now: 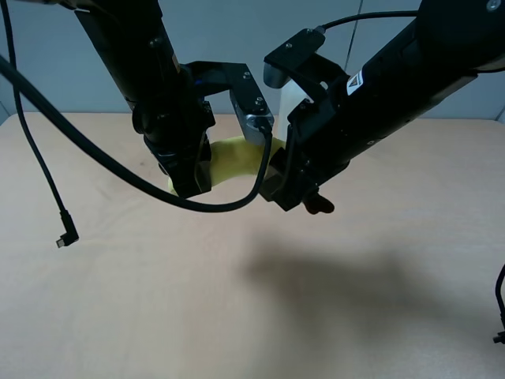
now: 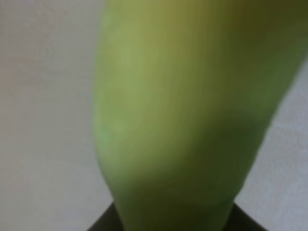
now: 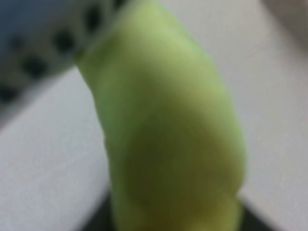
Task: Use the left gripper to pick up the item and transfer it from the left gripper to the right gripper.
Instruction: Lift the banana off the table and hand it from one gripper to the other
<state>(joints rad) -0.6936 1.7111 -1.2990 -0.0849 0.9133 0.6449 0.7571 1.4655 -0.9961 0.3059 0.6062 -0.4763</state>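
The yellow plush banana (image 1: 230,158) hangs in the air above the table, between my two arms. My left gripper (image 1: 189,180) is shut on its left end. My right gripper (image 1: 286,188) is closed around its right end, which the arm mostly hides in the high view. The banana fills the left wrist view (image 2: 192,120) and the right wrist view (image 3: 178,139), blurred, running down between dark fingers at the lower edge. Its dark brown stem tip shows just right of my right gripper; its tag is hidden.
The light wooden table (image 1: 158,316) lies below with the arms' shadow on it. A loose black cable with a plug (image 1: 66,234) dangles from the left arm. Another cable end (image 1: 499,332) shows at the right edge.
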